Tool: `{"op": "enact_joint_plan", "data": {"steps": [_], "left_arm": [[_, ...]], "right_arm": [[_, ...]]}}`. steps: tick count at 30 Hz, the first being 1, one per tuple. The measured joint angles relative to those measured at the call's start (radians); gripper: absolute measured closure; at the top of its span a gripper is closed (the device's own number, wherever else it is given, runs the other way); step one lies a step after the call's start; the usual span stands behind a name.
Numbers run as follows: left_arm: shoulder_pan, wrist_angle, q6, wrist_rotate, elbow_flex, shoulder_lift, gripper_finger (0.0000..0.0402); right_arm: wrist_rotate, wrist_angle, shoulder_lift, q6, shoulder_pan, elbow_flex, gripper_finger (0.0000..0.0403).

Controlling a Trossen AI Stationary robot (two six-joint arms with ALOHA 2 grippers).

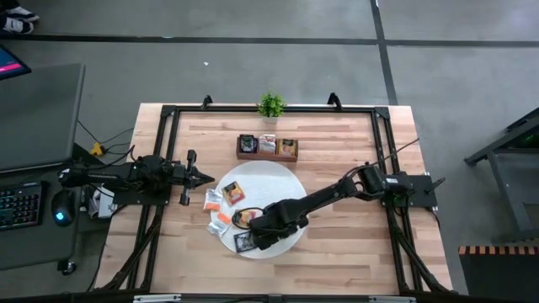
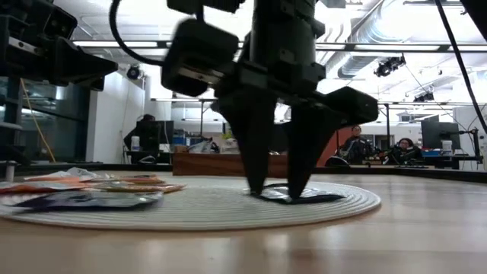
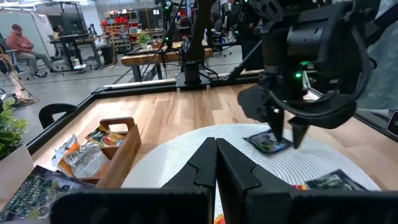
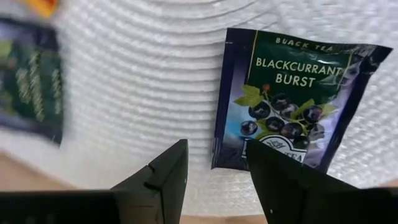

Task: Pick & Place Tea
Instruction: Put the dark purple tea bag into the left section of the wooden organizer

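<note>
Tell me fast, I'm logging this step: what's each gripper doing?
Left gripper: shut, empty, off the mat's left edge.
Right gripper: open, fingertips down around a black tea sachet, not gripping yet.

the desk (image 1: 337,244) is pale wood, smooth with a soft sheen. the mat (image 4: 137,81) is white woven cord, ribbed and matt. the sachet (image 4: 286,99) looks like glossy printed foil. the tray (image 3: 124,149) is brown wood. the right tool (image 4: 214,180) is matt black plastic.

Dark tea sachet (image 4: 292,106) on mat: "BLACK TEA", "BLACKCURRANT BURST".
</note>
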Motion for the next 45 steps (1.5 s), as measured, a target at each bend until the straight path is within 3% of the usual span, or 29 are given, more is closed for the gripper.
{"op": "enact_joint_plan", "data": {"steps": [6,19,31,45], "left_arm": [[0.0,0.0,0.0,0.0,0.0,0.0,0.0401],[0.0,0.0,0.0,0.0,0.0,0.0,0.0401],[0.0,0.0,0.0,0.0,0.0,0.0,0.0401],[0.0,0.0,0.0,0.0,0.0,0.0,0.0401]], "right_arm": [[0.086,-0.122,-0.015,-0.005,-0.022,-0.004,0.0237],[0.1,-0.207,-0.045,-0.025,-0.024,-0.006,0.0237],[0.214,-0.399,-0.129,0.046,-0.017,-0.012,0.0237],[0.126,-0.132,-0.134,0.023,-0.072,-0.198,0.0223]]}}
